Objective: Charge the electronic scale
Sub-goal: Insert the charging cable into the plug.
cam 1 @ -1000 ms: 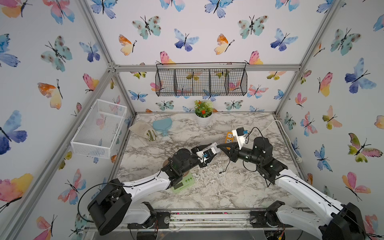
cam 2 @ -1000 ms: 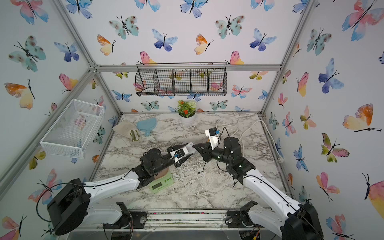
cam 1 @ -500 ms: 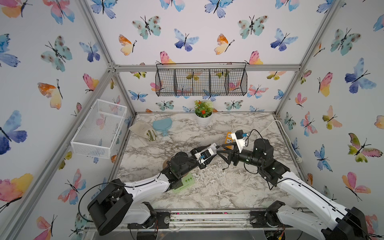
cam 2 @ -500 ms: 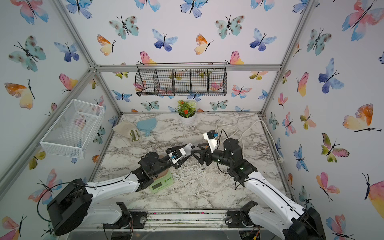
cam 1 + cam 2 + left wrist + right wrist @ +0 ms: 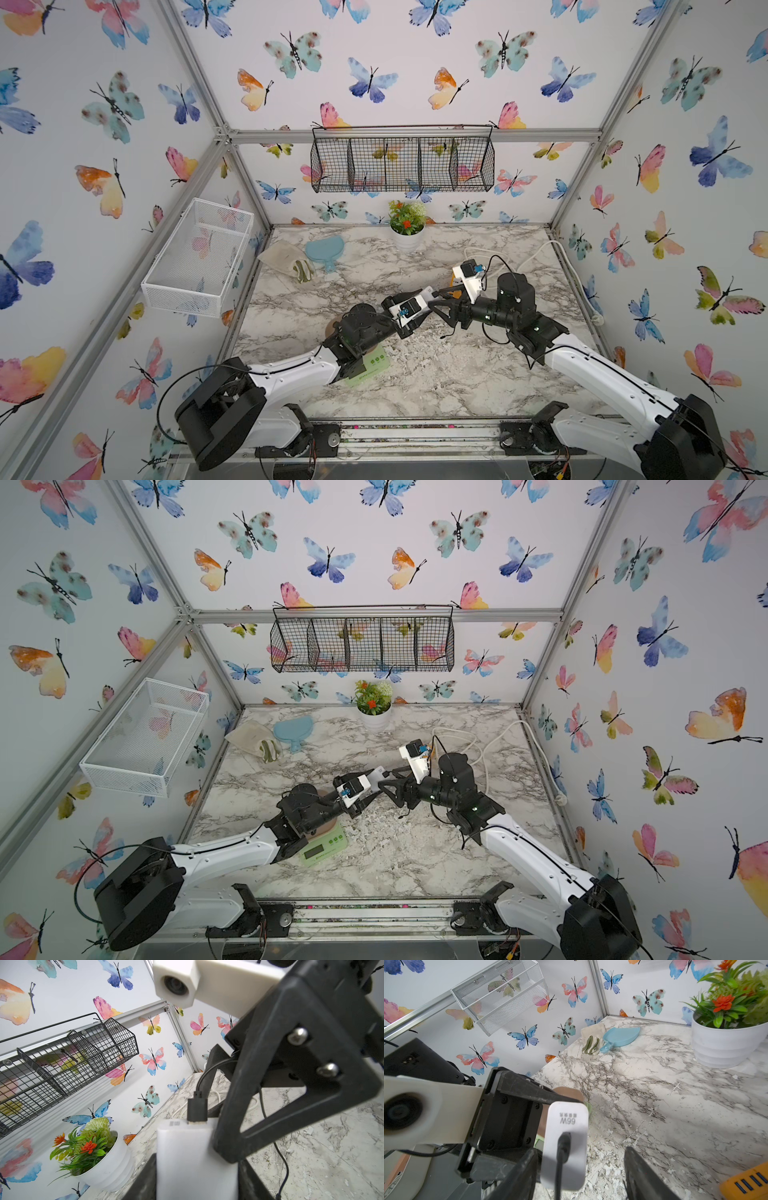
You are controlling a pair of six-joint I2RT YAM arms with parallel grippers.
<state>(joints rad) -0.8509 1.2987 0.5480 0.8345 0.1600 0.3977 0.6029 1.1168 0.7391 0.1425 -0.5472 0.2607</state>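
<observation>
My left gripper (image 5: pixel 196 1178) is shut on a white charger block (image 5: pixel 187 1147), held above the marble table. A black cable plug (image 5: pixel 197 1109) sits in the block's end face. My right gripper (image 5: pixel 582 1167) faces that end with its jaws open around the plug (image 5: pixel 564 1142), gripping nothing. In both top views the two grippers meet mid-table, left (image 5: pixel 417 322) against right (image 5: pixel 440 309). The electronic scale (image 5: pixel 372 365) (image 5: pixel 324 845) is pale green and lies on the table under my left forearm, which hides its tray.
An orange power strip (image 5: pixel 745 1182) lies behind my right gripper, with a white cord (image 5: pixel 536 255) looping to the right wall. At the back stand a white flower pot (image 5: pixel 407 239), a blue scoop (image 5: pixel 324 251) and a folded cloth (image 5: pixel 286 257). A black wire basket (image 5: pixel 403 162) hangs on the back wall.
My right gripper has opened: its jaws were nearly shut at the charger's end and now stand apart. The left gripper keeps its hold on the charger. Both arms shifted only slightly.
</observation>
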